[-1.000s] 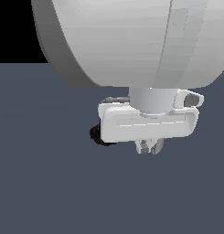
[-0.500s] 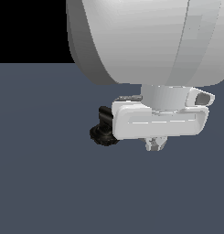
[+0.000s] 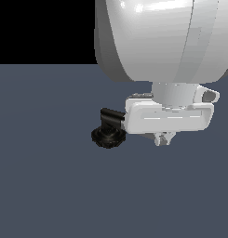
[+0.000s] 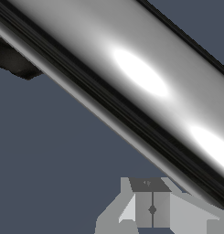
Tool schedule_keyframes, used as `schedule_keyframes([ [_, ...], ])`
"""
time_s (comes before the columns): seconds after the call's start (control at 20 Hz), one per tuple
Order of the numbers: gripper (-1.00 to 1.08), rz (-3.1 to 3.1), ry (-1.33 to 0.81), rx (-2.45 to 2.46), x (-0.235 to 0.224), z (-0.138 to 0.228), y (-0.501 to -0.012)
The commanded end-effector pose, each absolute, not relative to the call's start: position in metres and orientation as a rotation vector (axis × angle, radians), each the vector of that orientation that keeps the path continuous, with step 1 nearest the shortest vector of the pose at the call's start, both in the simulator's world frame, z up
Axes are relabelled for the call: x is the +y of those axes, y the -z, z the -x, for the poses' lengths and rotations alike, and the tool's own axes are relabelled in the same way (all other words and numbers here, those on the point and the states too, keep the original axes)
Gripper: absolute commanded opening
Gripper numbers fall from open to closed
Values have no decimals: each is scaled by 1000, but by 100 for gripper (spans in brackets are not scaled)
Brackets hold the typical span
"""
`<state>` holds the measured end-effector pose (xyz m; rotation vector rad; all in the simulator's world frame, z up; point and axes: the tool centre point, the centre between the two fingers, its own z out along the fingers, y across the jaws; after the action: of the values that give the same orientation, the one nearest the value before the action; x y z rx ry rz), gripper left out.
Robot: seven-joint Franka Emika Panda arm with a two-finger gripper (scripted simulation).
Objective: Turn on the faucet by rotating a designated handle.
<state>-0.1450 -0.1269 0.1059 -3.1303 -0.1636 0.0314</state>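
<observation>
Claw (image 3: 164, 139) hangs low beside faucet (image 3: 109, 129), fingers pressed together, pinching nothing. Chrome handle (image 4: 145, 77) fills wrist view, running just beside fingertips: likely stance for pushing bar sideways rather than gripping. Faucet's black ribbed base sits on plain slate-blue table (image 3: 45, 186). Black void behind; no walls visible.

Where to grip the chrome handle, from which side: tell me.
Probably the handle, far from the black elbow, jaws straddling it from above: a long smooth cylinder, so distance gives leverage. The gripper looks shut; open it first.
</observation>
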Motion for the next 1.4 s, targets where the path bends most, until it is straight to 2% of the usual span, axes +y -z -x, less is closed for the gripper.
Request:
schedule_keyframes([
  [0.0,-100,3133,-15,-196,-126,129,-107],
  [1.35,-100,3136,-3,-182,-184,50,-110],
])
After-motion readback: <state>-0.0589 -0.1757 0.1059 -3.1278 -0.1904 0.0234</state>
